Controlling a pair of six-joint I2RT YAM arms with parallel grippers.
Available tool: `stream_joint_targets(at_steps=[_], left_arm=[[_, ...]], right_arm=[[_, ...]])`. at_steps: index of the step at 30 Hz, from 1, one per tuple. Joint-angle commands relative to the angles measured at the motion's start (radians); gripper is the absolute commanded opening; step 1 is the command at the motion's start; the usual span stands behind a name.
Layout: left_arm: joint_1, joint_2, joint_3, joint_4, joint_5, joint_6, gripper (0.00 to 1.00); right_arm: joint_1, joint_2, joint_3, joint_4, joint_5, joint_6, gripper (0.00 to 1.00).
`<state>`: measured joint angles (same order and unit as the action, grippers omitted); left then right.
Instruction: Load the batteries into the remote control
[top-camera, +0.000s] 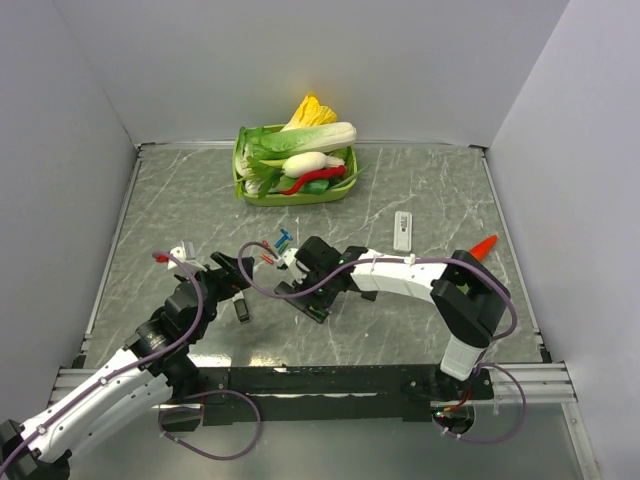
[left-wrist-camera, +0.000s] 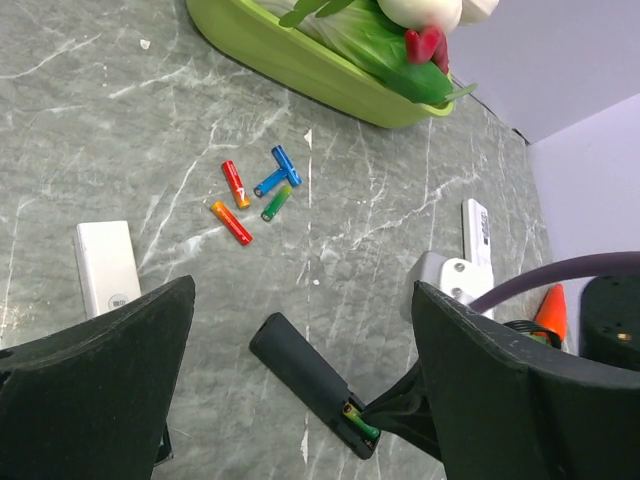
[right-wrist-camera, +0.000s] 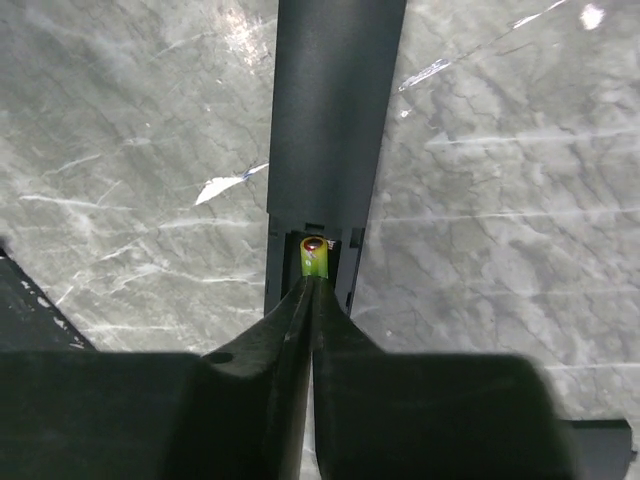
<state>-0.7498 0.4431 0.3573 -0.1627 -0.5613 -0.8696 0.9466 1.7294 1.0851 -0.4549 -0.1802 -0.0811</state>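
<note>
A black remote control (right-wrist-camera: 335, 110) lies face down on the marble table, its battery bay open at the near end. One green battery (right-wrist-camera: 314, 257) rests in that bay. My right gripper (right-wrist-camera: 313, 285) is shut, its joined tips pressing on the battery's near end; the left wrist view shows the same contact on the green battery (left-wrist-camera: 362, 422) in the remote (left-wrist-camera: 300, 368). Several loose batteries (left-wrist-camera: 255, 195), red, blue and green, lie beyond it. My left gripper (left-wrist-camera: 303, 290) hovers open to the left of the remote, holding nothing. From above, both grippers, right (top-camera: 300, 290) and left (top-camera: 235, 282), sit mid-table.
A green basket (top-camera: 290, 197) of vegetables with a red chilli (top-camera: 318, 181) stands at the back. A white remote (top-camera: 402, 230) lies to the right, an orange carrot-like piece (top-camera: 484, 246) beyond it. A flat white piece (left-wrist-camera: 107, 265) lies left of the batteries.
</note>
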Motion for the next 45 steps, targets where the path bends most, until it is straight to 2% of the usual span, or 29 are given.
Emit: stream_joint_targets(at_steps=[1, 4, 5, 7, 10, 13, 18, 22, 26, 29, 30, 32, 33, 38, 45], left_arm=[[-0.002, 0.008, -0.007, 0.014, 0.005, -0.028, 0.92], [-0.002, 0.009, -0.014, 0.003, 0.004, -0.060, 0.92], [-0.002, 0.009, -0.020, 0.002, 0.012, -0.069, 0.92], [-0.003, 0.008, -0.026, -0.004, 0.015, -0.094, 0.92], [-0.003, 0.005, -0.035, -0.011, 0.021, -0.126, 0.91], [-0.002, 0.002, -0.044, -0.009, 0.026, -0.155, 0.91], [0.000, 0.029, -0.047, 0.009, 0.066, -0.198, 0.91], [0.004, 0.065, -0.047, 0.041, 0.106, -0.221, 0.91], [0.021, 0.083, -0.055, 0.066, 0.138, -0.256, 0.90], [0.047, 0.079, -0.070, 0.080, 0.179, -0.290, 0.90], [0.067, 0.075, -0.078, 0.086, 0.192, -0.298, 0.90], [0.090, 0.069, -0.086, 0.089, 0.233, -0.324, 0.90], [0.118, 0.071, -0.093, 0.094, 0.254, -0.330, 0.90], [0.194, 0.095, -0.106, 0.155, 0.386, -0.361, 0.89], [0.210, 0.226, -0.060, 0.252, 0.497, -0.342, 0.89]], right_arm=[[0.006, -0.096, 0.002, 0.038, -0.001, 0.043, 0.00], [0.004, -0.085, 0.033, 0.022, -0.018, 0.058, 0.35], [0.004, -0.076, 0.038, 0.027, -0.034, 0.061, 0.52], [0.006, -0.062, 0.044, 0.022, -0.036, 0.066, 0.67], [0.012, -0.022, 0.055, 0.010, -0.025, 0.069, 0.75], [0.027, 0.007, 0.059, 0.005, -0.010, 0.072, 0.76], [0.050, 0.051, 0.064, -0.010, 0.051, 0.080, 0.73], [0.069, 0.073, 0.058, -0.010, 0.093, 0.080, 0.63], [0.084, 0.096, 0.056, -0.019, 0.136, 0.080, 0.61], [0.092, 0.111, 0.058, -0.028, 0.165, 0.109, 0.50], [0.090, 0.113, 0.053, -0.025, 0.166, 0.107, 0.40], [0.090, 0.105, 0.042, -0.001, 0.154, 0.112, 0.29], [0.090, 0.085, 0.029, 0.011, 0.148, 0.115, 0.19], [0.052, 0.000, -0.037, 0.116, 0.046, 0.156, 0.07], [0.000, -0.134, -0.160, 0.314, -0.092, 0.189, 0.00]])
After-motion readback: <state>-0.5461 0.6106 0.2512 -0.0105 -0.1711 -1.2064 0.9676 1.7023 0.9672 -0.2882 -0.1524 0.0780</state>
